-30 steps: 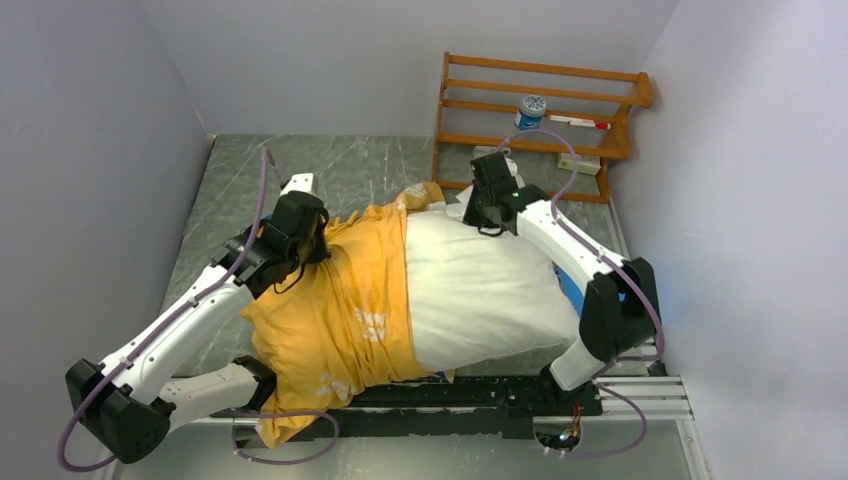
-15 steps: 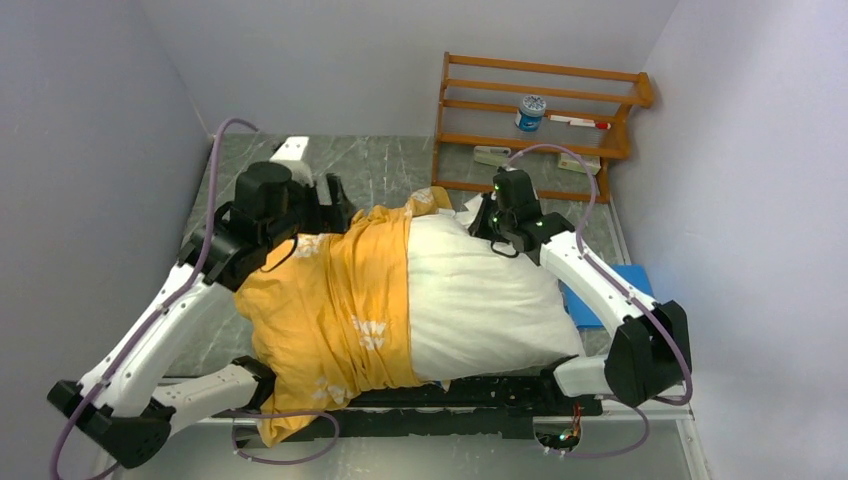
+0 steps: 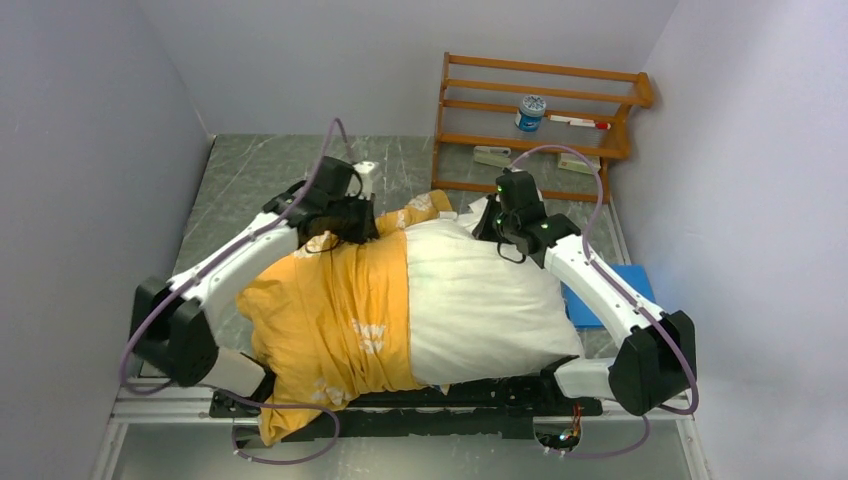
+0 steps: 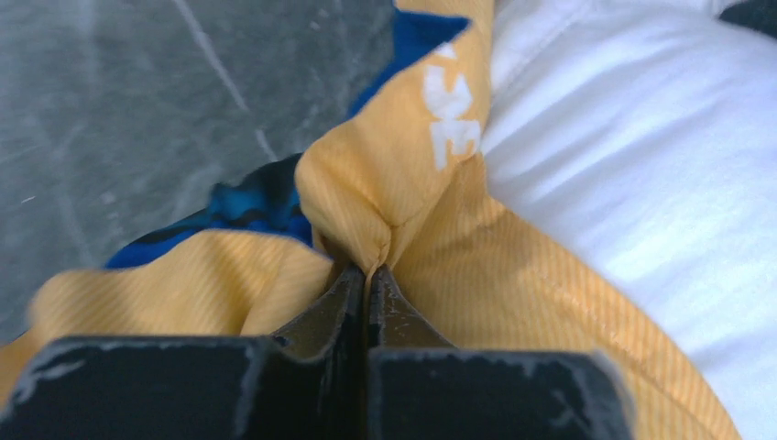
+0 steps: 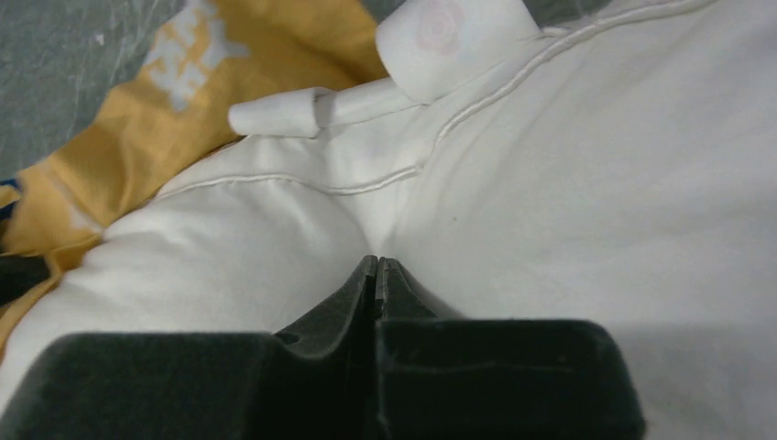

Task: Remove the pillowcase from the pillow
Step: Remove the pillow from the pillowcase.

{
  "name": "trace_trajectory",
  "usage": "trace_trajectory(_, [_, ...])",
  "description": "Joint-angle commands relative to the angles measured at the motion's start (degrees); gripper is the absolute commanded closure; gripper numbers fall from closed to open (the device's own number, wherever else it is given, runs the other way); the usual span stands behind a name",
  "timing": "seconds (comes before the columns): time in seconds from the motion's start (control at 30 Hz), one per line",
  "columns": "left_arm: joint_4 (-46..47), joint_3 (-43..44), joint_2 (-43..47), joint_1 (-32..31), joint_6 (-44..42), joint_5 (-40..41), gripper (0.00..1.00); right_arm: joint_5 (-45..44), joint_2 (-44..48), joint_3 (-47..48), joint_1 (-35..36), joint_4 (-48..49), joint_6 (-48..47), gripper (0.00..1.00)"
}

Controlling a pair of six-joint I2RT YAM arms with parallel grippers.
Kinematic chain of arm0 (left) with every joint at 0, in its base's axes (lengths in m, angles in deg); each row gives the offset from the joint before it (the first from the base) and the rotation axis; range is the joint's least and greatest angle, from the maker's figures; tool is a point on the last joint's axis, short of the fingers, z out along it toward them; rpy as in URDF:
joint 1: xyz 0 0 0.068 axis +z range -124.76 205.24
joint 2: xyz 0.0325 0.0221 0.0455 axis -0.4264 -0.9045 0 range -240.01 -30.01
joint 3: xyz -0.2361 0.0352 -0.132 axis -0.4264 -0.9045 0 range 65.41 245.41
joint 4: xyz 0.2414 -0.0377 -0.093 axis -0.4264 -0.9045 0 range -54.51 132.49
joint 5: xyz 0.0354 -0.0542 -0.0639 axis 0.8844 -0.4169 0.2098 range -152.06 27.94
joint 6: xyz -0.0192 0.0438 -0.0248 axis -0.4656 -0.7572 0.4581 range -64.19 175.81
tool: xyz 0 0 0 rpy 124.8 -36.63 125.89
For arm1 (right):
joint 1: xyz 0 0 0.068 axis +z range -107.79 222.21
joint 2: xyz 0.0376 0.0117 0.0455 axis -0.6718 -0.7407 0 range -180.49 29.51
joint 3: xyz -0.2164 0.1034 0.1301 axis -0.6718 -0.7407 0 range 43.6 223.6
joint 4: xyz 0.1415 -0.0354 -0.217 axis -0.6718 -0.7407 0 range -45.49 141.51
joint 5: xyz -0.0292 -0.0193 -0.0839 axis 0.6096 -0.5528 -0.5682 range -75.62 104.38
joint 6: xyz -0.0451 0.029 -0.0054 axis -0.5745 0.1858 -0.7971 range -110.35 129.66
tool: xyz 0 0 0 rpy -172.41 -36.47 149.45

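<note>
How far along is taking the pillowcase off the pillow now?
About half done: the right half of the pillow lies bare. In hand: the left gripper is shut on a fold of the pillowcase, and the right gripper pinches the pillow's fabric. To do: the pillowcase covers the left half and must slide off.

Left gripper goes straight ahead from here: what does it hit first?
The pillowcase: the left gripper is shut on a yellow fold of it, and that bunched fabric lies dead ahead. Past it comes the table, though depth is unclear.
</note>
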Motion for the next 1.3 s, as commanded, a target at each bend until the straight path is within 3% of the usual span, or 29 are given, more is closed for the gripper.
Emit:
trace_trajectory(0.0, [-6.69,-4.41,11.07,5.86,3.02,14.83,0.95,-5.1,-1.0,1.25,-0.5,-12.5,0.29,0.97])
trace_trajectory(0.2, [-12.57,-4.95,16.09,18.93,-0.19,23.91,0.95,-2.34,0.15,0.28,-4.97,-10.53,1.05,0.98])
trace_trajectory(0.33, [-13.14,-4.94,15.83,21.12,-0.9,23.82,0.95,0.36,-0.21,-0.02,-7.13,-9.54,0.79,0.98])
trace_trajectory(0.4, [-11.76,-4.95,15.42,21.18,-1.24,20.99,0.95,2.92,-0.82,0.89,-7.21,-9.82,0.07,0.97])
trace_trajectory(0.5, [-7.78,-4.62,14.6,21.12,-2.62,10.2,0.95,9.82,-1.61,5.24,-7.2,-12.25,-4.18,0.87])
trace_trajectory(0.57, [-5.51,-3.89,13.61,21.09,-2.06,4.75,0.95,11.84,-1.39,11.78,-6.19,-16.23,-6.43,0.72])
trace_trajectory(0.63, [-4.1,-2.98,12.19,21.05,-1.46,0.76,0.95,13.64,0.04,15.9,-4.96,-18.08,-9.15,0.41])
trace_trajectory(0.67, [-3.79,-2.38,11.13,20.95,-1.25,-0.26,0.95,14.16,0.92,17.55,-4.26,-18.51,-10.06,0.32])
trace_trajectory(0.73, [-3.54,-1.09,9.98,20.56,-1.06,-1.5,0.95,15.88,2.33,19.97,-2.65,-18.62,-11.62,0.22])
trace_trajectory(0.8, [-3.37,0.17,8.96,19.99,-1.1,-2.0,0.95,16.26,2.88,20.9,1.64,-18.6,-12.02,0.01])
trace_trajectory(0.83, [-3.2,0.7,8.68,19.69,-1.12,-2.12,0.95,15.17,2.62,20.95,4.19,-18.74,-11.83,0.0])
trace_trajectory(1.07, [-3.43,3.75,7.26,18.44,-1.18,-1.22,0.95,-9.52,-3.03,15.41,20.98,-21.66,-4.39,0.0])
trace_trajectory(1.1, [-3.35,3.79,7.39,18.33,-1.22,-1.14,0.95,-12.58,-5.0,14.43,21.21,-22.6,-2.54,0.06])
trace_trajectory(1.2, [-3.74,3.54,7.84,18.24,-1.38,0.02,0.95,-16.57,-9.73,11.42,19.21,-22.63,1.1,0.41])
trace_trajectory(1.27, [-5.1,3.29,8.83,18.22,-0.4,6.37,0.95,-12.61,-9.85,9.17,14.61,-19.17,0.78,0.76])
